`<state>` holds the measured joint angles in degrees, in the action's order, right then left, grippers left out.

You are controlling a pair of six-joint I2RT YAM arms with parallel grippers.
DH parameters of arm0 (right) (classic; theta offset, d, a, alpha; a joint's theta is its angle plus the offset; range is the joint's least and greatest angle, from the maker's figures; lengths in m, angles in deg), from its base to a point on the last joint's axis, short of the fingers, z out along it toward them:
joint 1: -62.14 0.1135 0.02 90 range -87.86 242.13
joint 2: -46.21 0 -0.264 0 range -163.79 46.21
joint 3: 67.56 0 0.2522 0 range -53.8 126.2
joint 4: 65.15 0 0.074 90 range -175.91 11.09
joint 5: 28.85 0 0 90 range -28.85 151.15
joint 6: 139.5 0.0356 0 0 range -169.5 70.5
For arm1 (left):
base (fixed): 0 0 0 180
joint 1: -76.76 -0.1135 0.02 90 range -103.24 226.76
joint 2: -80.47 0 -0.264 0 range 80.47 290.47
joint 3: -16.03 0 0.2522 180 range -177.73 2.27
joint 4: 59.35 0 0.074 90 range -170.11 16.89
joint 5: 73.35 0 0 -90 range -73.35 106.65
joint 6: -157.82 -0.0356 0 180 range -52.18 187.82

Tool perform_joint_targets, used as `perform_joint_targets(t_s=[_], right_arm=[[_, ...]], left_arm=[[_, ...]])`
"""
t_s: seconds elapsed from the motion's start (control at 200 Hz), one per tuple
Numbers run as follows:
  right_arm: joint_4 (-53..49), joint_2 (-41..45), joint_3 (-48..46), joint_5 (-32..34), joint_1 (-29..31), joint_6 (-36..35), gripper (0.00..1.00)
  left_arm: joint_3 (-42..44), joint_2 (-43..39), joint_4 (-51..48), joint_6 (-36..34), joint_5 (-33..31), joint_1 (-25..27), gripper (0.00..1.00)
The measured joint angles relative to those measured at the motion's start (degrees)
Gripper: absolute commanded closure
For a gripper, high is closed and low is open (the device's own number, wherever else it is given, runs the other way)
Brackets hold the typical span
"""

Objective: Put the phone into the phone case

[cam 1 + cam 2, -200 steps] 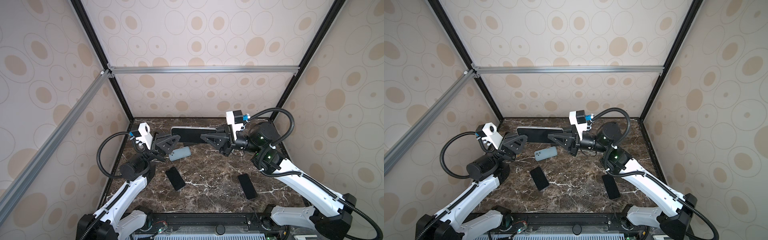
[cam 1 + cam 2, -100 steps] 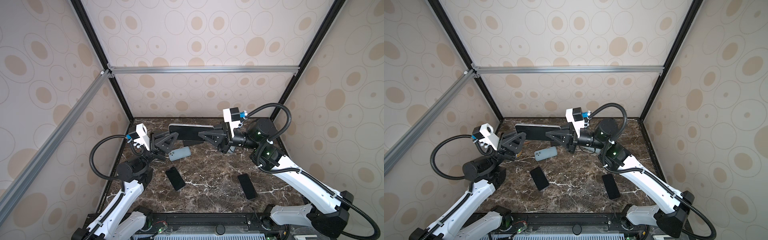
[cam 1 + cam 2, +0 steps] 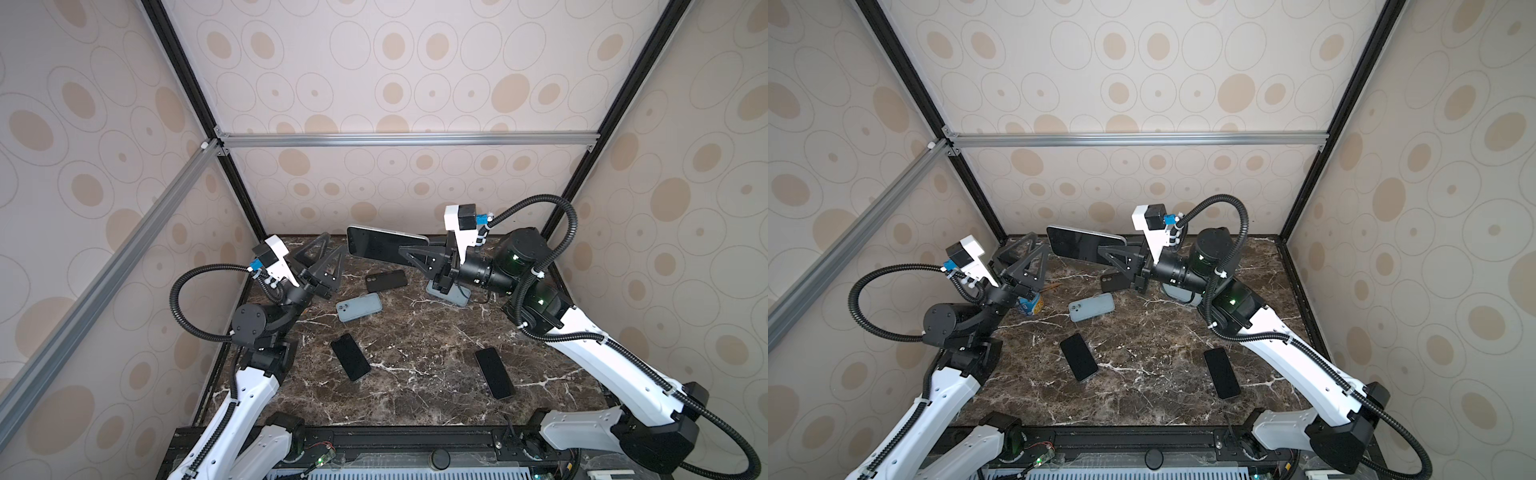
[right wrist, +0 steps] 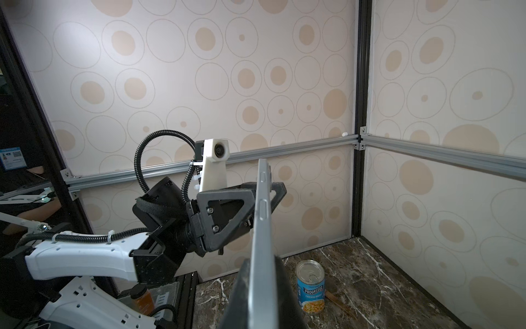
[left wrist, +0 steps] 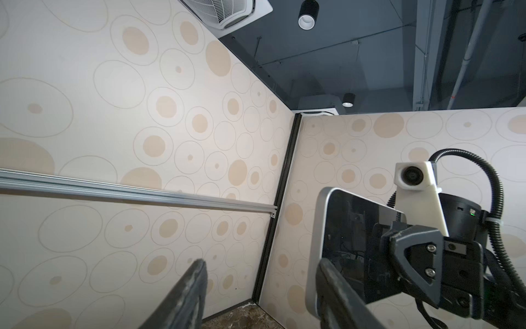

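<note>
Right gripper (image 3: 405,249) clamped the phone (image 3: 372,247) aloft; left gripper (image 3: 335,242) stood open beside it; next, probably seating it in the dark case (image 3: 386,280).

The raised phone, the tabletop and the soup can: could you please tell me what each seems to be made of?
The phone: glossy glass-like face, mirroring the rig; matte silver frame, probably metal.
The tabletop: dark brown with white veins, so marble or a marble-look laminate; the look leaves it open.
The can: shiny metal lid with a pull tab, and a printed label that looks like paper.
</note>
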<state>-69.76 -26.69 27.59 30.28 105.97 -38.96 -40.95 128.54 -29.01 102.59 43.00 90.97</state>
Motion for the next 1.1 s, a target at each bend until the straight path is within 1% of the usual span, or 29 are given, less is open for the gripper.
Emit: perform_joint_targets(t_s=[0.06,0.09,0.22,0.36,0.485,0.595,0.78,0.87,1.1], right_arm=[[-0.1,-0.2,0.0,0.6,0.0,-0.2,1.00],[-0.1,-0.4,0.0,1.0,-0.1,-0.3,1.00],[-0.5,-1.3,0.0,3.2,-0.2,-0.4,1.00],[-3.6,-1.7,0.3,8.2,-0.3,-0.6,1.00],[-9.8,-3.1,3.8,15.3,-0.3,-0.5,1.00],[-15.4,-4.4,7.0,21.7,-0.6,-0.5,1.00],[-22.2,-4.4,7.1,27.8,-1.0,-0.8,1.00],[-24.2,-4.3,6.5,29.5,-1.4,-1.5,1.00],[-26.9,-2.1,2.4,30.9,-2.8,-2.8,1.00]], left_arm=[[-0.3,-0.4,-1.4,-1.4,-1.0,0.0,0.33],[-0.3,-0.7,-2.1,-1.9,-1.4,0.0,0.31],[-0.3,-1.9,-4.8,-4.8,-4.0,0.0,0.31],[-1.3,-2.2,-9.6,-8.4,-9.6,0.0,0.34],[-4.6,-0.1,-16.7,-11.0,-16.3,0.0,0.37],[-7.6,3.7,-23.5,-12.1,-20.3,-0.1,0.42],[-8.9,12.0,-33.1,-11.5,-21.7,0.6,0.51],[-9.2,17.2,-36.5,-11.0,-22.0,2.4,0.52],[-9.4,32.7,-40.5,-9.9,-22.1,8.9,0.65]])
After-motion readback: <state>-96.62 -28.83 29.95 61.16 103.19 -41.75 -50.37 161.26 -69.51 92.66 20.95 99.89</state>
